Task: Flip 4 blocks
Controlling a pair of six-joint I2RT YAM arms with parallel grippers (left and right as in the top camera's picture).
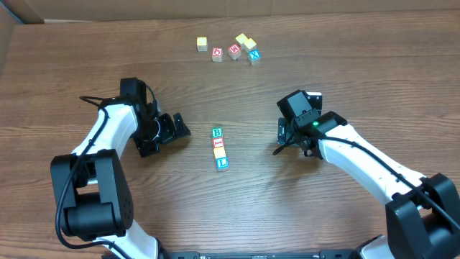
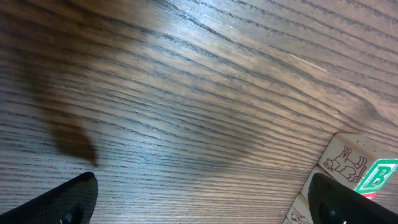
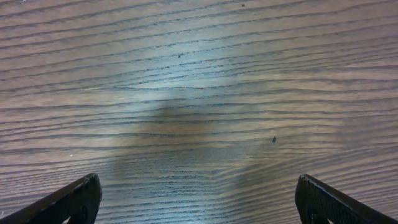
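The left gripper [image 1: 175, 129] at nine o'clock and right gripper [image 1: 287, 140] at three gape empty, and gripping one of the four touching pale wooden alphabet blocks [image 1: 219, 148] may knock its neighbours.

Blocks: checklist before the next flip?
1. Row of four blocks lined up between the arms: ok.
2. Left fingers open, empty: ok.
3. Right fingers open, empty: ok.
4. B block in left wrist view: ok, at the edge only.
5. Row in right wrist view: not ok, only table.
6. Spare blocks away from the row: ok.
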